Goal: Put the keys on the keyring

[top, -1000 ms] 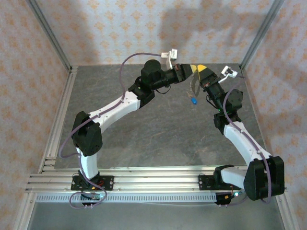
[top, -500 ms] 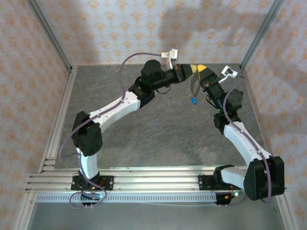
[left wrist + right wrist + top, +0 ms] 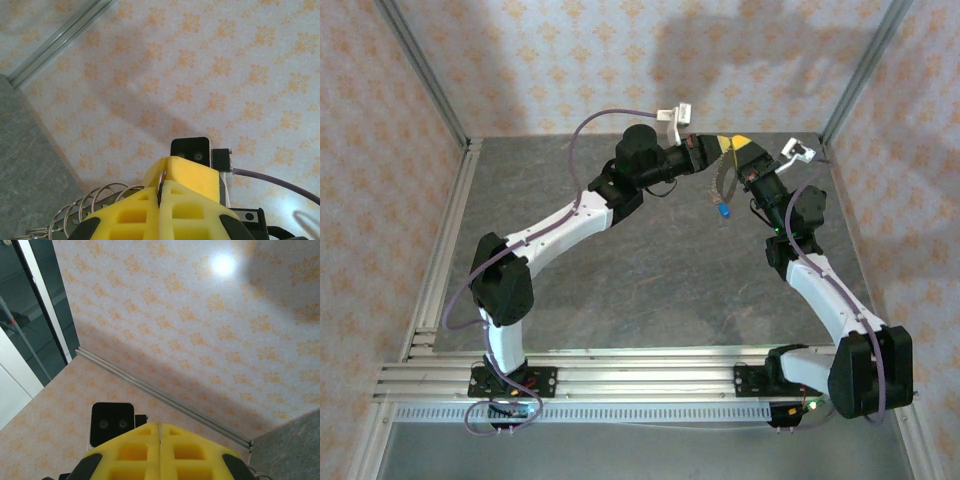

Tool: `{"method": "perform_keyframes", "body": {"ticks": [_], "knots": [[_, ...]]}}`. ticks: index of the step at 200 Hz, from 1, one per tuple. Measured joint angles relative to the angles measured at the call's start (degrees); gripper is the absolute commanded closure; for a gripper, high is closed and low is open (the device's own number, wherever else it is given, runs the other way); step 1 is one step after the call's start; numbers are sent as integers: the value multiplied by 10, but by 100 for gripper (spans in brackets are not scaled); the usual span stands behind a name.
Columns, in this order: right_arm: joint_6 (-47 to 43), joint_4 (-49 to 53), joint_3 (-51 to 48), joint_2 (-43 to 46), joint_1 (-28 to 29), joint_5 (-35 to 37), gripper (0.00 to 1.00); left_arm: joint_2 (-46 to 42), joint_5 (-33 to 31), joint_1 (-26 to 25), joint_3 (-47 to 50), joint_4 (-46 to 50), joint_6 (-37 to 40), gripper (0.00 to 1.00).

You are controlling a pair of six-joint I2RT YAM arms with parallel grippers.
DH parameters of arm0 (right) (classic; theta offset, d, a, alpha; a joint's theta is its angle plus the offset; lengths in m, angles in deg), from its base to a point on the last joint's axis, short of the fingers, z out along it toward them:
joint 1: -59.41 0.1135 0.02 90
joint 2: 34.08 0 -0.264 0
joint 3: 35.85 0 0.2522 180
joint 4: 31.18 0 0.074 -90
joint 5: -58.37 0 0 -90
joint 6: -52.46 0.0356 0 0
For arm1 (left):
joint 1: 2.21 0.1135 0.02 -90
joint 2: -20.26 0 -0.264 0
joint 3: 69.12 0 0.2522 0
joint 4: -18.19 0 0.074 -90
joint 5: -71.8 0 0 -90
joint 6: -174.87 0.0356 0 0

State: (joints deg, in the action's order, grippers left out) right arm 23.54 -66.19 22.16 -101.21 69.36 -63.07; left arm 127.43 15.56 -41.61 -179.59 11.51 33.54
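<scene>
Yellow foam pads of the left pincer are pressed together on a thin wire loop of the keyring. Its springy coils hang above the mottled grey surface. A small blue-headed key sits at its lower end. The right pincer, just beside, is closed pad to pad.
</scene>
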Motion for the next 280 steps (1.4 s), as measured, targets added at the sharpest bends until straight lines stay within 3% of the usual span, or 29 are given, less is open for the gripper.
{"method": "perform_keyframes", "body": {"ticks": [133,186,207,223,245,280], "knots": [[-2,16,0,1,0,4,100,1,-18,-6,-26,63,37,100],[-3,30,0,5,0,6,100,1,-19,-6,-1,21,39,100],[-5,50,0,7,-1,6,74,1,-19,-6,24,-15,39,100],[-3,63,3,7,-8,4,63,1,1,-5,39,-31,39,100],[-1,85,11,19,-42,-1,57,1,30,0,52,-47,39,100],[-8,134,18,68,-96,-2,55,1,73,28,54,-51,59,100]]}}
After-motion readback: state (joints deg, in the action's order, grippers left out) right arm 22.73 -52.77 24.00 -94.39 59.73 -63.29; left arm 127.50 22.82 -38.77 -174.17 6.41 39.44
